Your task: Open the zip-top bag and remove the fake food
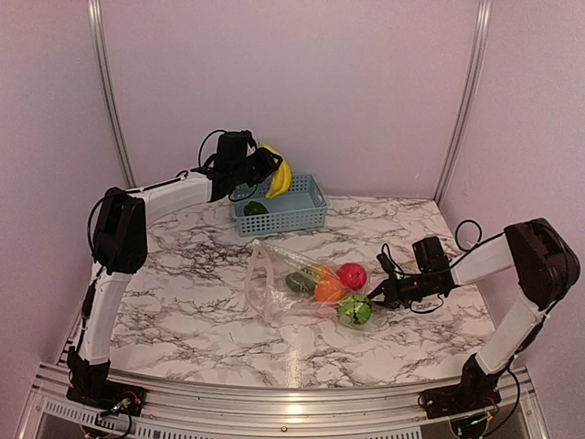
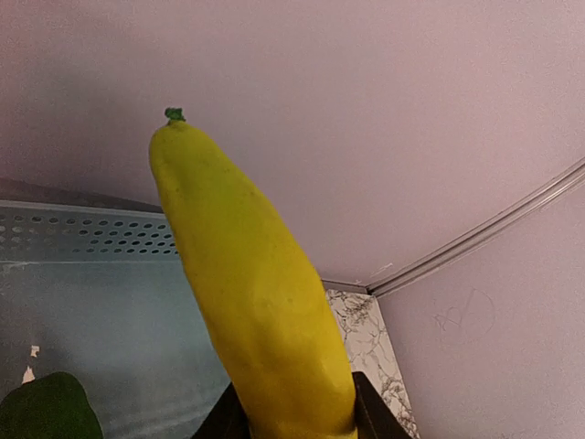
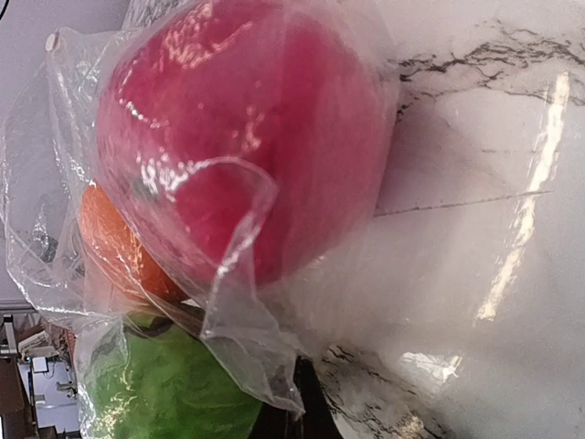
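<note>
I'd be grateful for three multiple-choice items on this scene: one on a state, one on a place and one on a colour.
1. The bag is:
A. lying on the table with food inside
B. empty
C. hanging in the air

2. The banana is:
A. inside the bag
B. held by the left claw above the basket
C. flat on the table

3. The basket is:
A. red
B. light blue
C. black

Answers:
1 A, since the red fruit and other pieces show through the plastic on the table.
2 B, since the claw grips the banana over the basket.
3 B, since its slatted walls are light blue.
</note>
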